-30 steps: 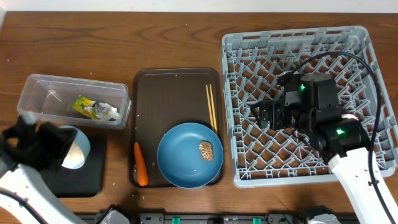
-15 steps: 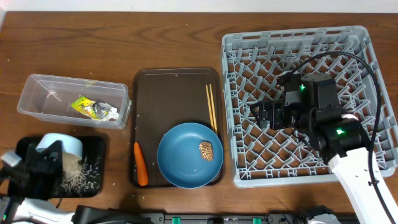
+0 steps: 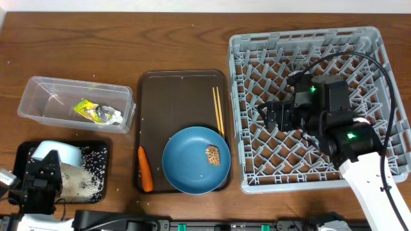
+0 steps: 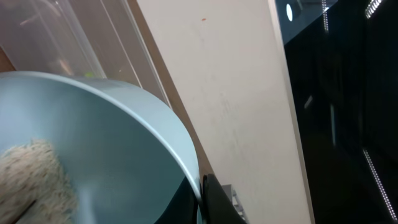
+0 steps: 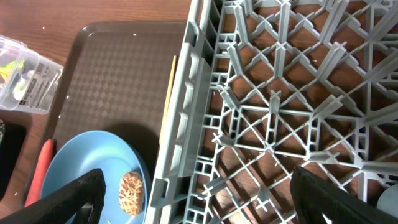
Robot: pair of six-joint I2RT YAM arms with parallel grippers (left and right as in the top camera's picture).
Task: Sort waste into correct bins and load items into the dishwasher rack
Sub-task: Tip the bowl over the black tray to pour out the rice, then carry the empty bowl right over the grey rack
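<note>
The left gripper (image 3: 48,172) sits at the table's (image 3: 128,45) front-left corner, clamped on the rim of the bowl (image 3: 59,154). In the left wrist view two dark fingers pinch that rim, one on each side. The bowl lies tipped on its side over the black tray (image 3: 101,192), which lies at the same front-left corner. White rice grains (image 3: 87,172) are scattered across the tray's floor, with a denser heap right at the bowl's mouth, and a clump of rice clings inside the bowl. Just behind the black tray, along the table's left edge, stands the clear tub (image 3: 38,90), with the yellow-green wrapper (image 3: 87,108) and its crumpled white tissue toward the tub's right end. The brown serving tray (image 3: 180,90) occupies the middle of the table. The chopsticks (image 3: 218,110) lie side by side along its right edge, and the carrot (image 3: 145,169) lies along its left edge near the front-left corner. The blue plate (image 3: 186,167) fills its front-right corner, with the brown food lump (image 3: 213,155) resting on the plate's right half. The grey dishwasher rack (image 3: 366,38) covers the right side of the table, just beside the serving tray. The right gripper (image 3: 268,117) hovers over the rack's left half, near its left wall, with its jaws spread wide and nothing between them.
</note>
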